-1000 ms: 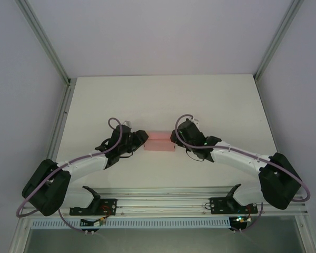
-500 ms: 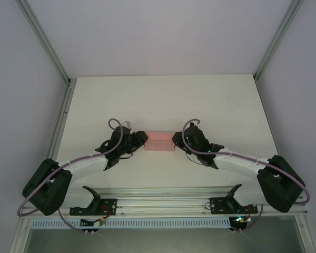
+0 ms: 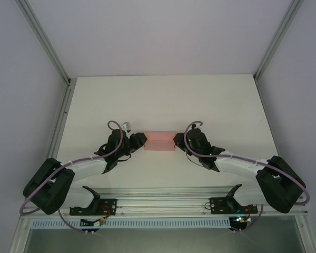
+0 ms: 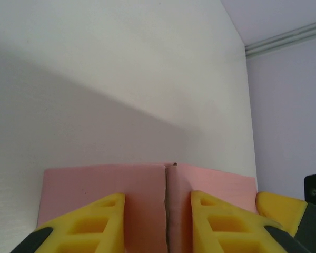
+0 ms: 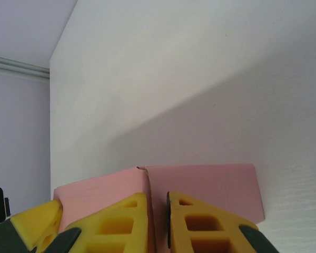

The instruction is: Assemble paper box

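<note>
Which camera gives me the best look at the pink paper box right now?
Top external: the whole paper box lies in frame on the table, between the left gripper and the right gripper. Each wrist view catches part of its pink top with a seam, the near part hidden by yellow fingers.

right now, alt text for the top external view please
A small pink paper box lies mid-table, with the left gripper at its left end and the right gripper at its right end. The left arm and right arm curve in across the white table.
</note>
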Controlling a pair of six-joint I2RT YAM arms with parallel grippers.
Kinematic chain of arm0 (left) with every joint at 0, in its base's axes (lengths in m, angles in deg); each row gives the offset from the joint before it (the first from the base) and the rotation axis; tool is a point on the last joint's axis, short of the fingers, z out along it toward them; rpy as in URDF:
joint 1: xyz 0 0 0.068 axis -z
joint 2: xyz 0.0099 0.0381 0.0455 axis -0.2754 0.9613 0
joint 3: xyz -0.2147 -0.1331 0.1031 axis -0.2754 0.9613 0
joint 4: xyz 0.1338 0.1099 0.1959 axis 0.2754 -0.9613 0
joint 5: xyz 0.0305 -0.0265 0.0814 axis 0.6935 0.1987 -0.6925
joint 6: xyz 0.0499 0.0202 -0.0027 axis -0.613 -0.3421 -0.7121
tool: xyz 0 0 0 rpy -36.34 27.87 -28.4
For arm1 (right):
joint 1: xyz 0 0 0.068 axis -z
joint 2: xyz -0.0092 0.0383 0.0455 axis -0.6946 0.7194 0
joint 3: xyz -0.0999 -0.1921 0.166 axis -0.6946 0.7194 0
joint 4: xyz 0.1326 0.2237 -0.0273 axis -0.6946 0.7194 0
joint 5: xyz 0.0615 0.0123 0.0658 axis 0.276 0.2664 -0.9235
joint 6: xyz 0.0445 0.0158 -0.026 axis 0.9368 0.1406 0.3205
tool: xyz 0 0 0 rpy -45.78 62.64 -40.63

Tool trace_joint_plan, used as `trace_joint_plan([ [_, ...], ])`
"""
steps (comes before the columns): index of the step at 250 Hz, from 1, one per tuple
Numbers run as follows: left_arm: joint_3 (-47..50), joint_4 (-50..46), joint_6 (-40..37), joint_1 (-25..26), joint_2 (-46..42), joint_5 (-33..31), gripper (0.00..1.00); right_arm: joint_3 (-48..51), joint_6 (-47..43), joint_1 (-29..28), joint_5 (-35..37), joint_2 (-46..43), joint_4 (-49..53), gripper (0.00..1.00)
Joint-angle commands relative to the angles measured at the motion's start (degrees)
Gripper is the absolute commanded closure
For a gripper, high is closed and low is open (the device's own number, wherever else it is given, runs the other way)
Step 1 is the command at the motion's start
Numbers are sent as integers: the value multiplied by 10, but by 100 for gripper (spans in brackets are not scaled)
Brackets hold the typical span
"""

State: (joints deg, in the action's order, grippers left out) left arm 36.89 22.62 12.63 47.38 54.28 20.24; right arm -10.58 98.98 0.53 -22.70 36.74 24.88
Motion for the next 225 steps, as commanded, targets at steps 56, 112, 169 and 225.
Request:
trace_joint_plan([
  [56, 37, 140, -36, -10, 169, 226, 100, 58, -14, -4, -51, 52, 144, 91],
  [112, 10, 48, -54, -9, 148, 207, 100, 31, -54, -3, -36, 28, 174, 86],
  [169, -80, -127, -83, -7, 107, 167, 88, -113, -154, 25, -3, 1, 316, 71],
  [225, -138, -214, -115, -7, 96, 142, 67, -207, -243, 51, 8, 0, 369, 53],
])
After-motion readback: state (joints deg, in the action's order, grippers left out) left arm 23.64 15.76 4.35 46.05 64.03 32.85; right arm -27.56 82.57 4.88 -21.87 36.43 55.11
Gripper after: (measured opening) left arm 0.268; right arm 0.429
